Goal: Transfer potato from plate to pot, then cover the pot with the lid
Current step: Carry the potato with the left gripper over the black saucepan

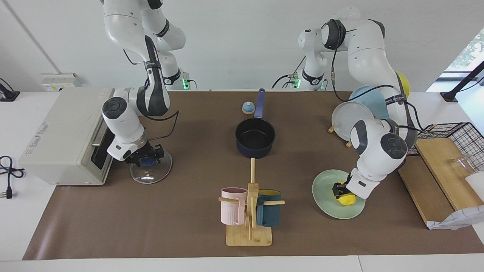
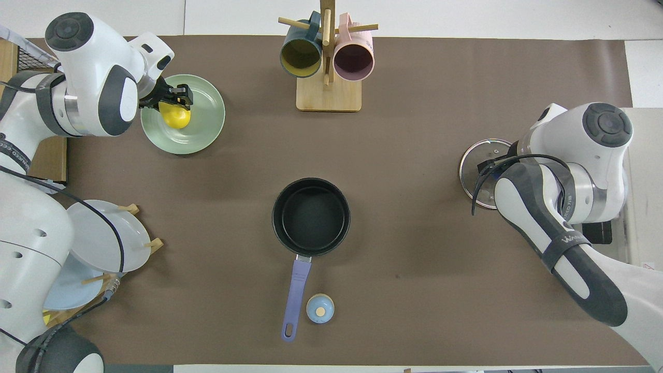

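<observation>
The yellow potato [image 1: 348, 200] [image 2: 175, 118] lies on the mint-green plate [image 1: 323, 189] [image 2: 205, 130] at the left arm's end of the table. My left gripper [image 1: 339, 189] [image 2: 175, 99] is down on the potato, its fingers closed on one end. The navy pot [image 1: 255, 141] [image 2: 311, 215] stands empty mid-table, its blue handle toward the robots. The glass lid [image 1: 151, 174] [image 2: 474, 167] lies flat at the right arm's end. My right gripper [image 1: 146, 158] is low over the lid, open around its blue knob; the arm hides it in the overhead view.
A toaster oven [image 1: 64, 136] stands beside the lid. A mug rack [image 1: 249, 211] [image 2: 326, 52] stands farther from the robots than the pot. A small blue bell [image 1: 248, 108] [image 2: 319, 308] sits beside the pot handle. Upright plates [image 1: 353, 119] and a wooden board [image 1: 438, 177] are near the plate.
</observation>
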You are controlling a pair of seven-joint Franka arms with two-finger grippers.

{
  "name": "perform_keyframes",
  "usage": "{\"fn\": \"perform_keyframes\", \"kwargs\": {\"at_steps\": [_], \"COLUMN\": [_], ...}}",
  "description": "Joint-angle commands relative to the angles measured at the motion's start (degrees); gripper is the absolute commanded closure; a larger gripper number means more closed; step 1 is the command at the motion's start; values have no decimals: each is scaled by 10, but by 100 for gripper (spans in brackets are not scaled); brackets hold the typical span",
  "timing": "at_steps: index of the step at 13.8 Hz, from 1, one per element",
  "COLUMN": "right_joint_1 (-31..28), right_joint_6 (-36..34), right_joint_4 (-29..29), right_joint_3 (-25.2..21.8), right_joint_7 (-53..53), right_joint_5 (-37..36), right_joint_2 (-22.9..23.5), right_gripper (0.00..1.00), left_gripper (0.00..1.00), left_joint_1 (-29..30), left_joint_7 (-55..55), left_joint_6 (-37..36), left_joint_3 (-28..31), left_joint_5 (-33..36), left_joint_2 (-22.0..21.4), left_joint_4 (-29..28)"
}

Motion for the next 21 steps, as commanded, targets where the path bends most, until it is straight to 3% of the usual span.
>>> {"fn": "perform_keyframes", "kwargs": {"at_steps": [1, 3, 8, 10, 12, 14, 16, 19, 21], "right_joint_1": [-4, -4, -3, -3, -3, -4, -4, -4, -4], "right_joint_6": [6, 2, -16, -15, -16, -16, -16, -16, -16], "right_joint_4": [-4, -4, -3, -2, -2, -2, -2, -2, -2], "right_joint_3": [3, 3, 2, 2, 2, 2, 2, 2, 2], "right_joint_7": [-15, -15, -26, -31, -33, -47, -48, -48, -48], "right_joint_5": [10, 10, 8, 8, 7, 6, 6, 6, 6], "right_joint_2": [-2, -2, -3, -3, -3, -3, -3, -3, -3], "right_gripper": [18, 16, 13, 14, 23, 37, 44, 46, 46], "left_gripper": [100, 100, 100, 100, 100, 100, 100, 100, 100], "left_joint_1": [-9, -14, -121, -187, -246, -294, -318, -334, -334], "left_joint_7": [-14, -53, -219, -294, -345, -372, -392, -393, -386], "left_joint_6": [-21, -83, -193, -159, -64, 28, 83, 130, 157], "left_joint_3": [7, 2, 2, 2, 2, 3, 3, 5, 5], "left_joint_5": [8, 6, -31, -32, -32, -32, -31, -25, -20], "left_joint_2": [-55, -136, -299, -348, -384, -391, -375, -335, -332], "left_joint_4": [-21, -34, -107, -182, -273, -342, -375, -392, -406]}}
